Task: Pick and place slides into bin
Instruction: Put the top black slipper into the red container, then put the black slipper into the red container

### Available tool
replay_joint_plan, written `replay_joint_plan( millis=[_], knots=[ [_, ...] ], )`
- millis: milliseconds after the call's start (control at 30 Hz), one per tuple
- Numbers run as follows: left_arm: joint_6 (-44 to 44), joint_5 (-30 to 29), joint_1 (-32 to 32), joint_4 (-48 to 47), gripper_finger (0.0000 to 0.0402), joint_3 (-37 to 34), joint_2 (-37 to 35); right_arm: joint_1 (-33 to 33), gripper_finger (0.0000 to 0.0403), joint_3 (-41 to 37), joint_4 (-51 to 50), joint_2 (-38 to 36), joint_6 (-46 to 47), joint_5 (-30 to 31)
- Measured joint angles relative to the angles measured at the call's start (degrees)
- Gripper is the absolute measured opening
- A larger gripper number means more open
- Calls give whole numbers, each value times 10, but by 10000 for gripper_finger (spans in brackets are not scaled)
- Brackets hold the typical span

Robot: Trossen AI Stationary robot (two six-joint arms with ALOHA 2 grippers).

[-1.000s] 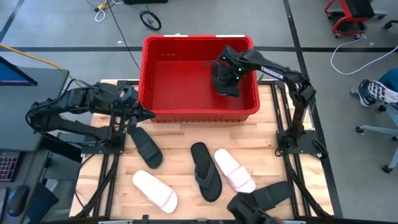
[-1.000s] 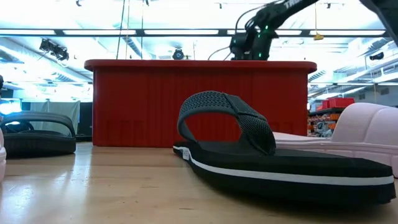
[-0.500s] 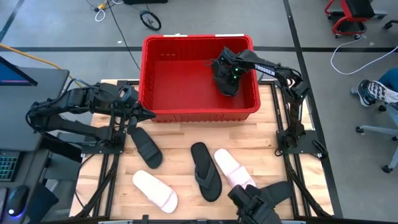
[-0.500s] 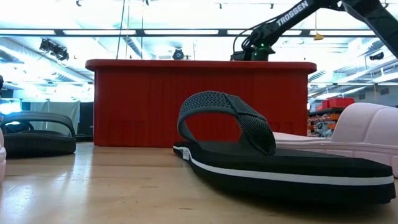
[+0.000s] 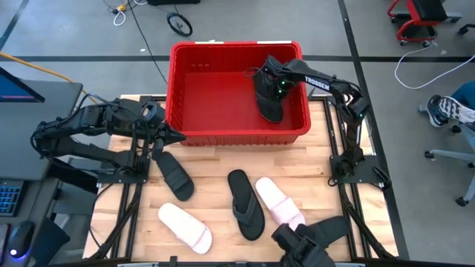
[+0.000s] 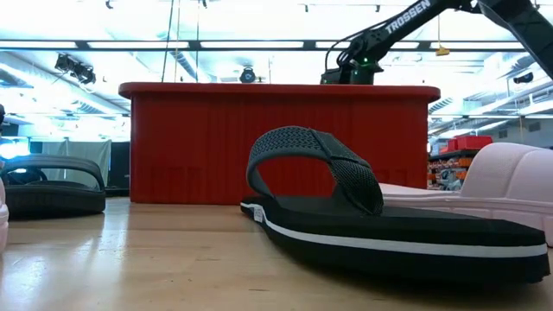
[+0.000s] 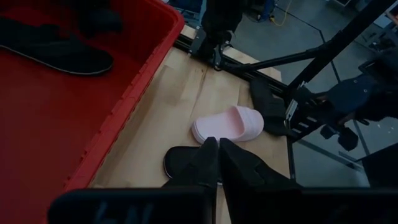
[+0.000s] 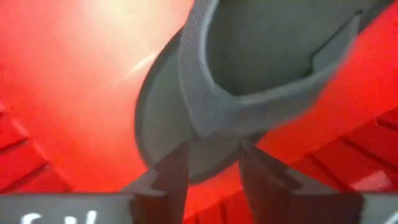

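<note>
The red bin (image 5: 237, 93) stands at the table's far side. Inside it, toward its right end, a black flip-flop (image 5: 272, 107) lies on the floor. My right gripper (image 5: 272, 83) points down over it, open, with a finger on either side of the strap (image 8: 211, 134). My left gripper (image 5: 175, 136) waits shut at the bin's near left corner. On the table lie a black slide (image 5: 174, 178), a white slide (image 5: 185, 226), a second black flip-flop (image 5: 245, 204), a pale pink slide (image 5: 280, 202) and a black slide (image 5: 332, 228). My right gripper comes at the flip-flop from above, and its fingers (image 8: 171, 171) flank the place where the strap meets the sole (image 8: 214, 146). Whether they touch it I cannot tell. The flip-flop rests on the bin's floor.
The bin's left part (image 5: 208, 96) shows bare red floor. Dark frame rails (image 5: 349, 148) run along the table's right and left edges. In the low view the black flip-flop (image 6: 346, 207) lies in front of the bin wall (image 6: 216, 142).
My right gripper has sunk a little inside the bin and rolled about its own axis. The black flip-flop below it, bunched under the fingers before, now stretches out along the bin's floor toward the near wall.
</note>
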Motion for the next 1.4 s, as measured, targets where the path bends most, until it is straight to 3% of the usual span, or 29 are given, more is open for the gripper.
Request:
replay_joint_plan(
  millis=[267, 467, 600, 767, 900, 1033, 1400],
  knots=[
    [0, 0, 0, 0, 14, 0, 0, 19, 175, 0, -1, -96, 0, -6],
    [0, 0, 0, 0, 16, 0, 0, 78, 161, 0, -1, -229, 76, -150],
    [0, 0, 0, 0, 22, 0, 0, 182, 153, 0, -4, -314, 99, -176],
    [0, 0, 0, 0, 18, 0, 0, 389, 151, 1, -4, -366, 99, -176],
    [-3, 0, 0, 0, 12, 0, 0, 549, 151, 1, -3, -347, 100, -111],
    [-13, 0, 0, 1, 11, 0, 0, 641, 159, 1, -1, -275, 122, -45],
    [-15, 0, 0, 0, 23, 0, 0, 675, 200, 0, 22, -47, 55, -30]
  ],
)
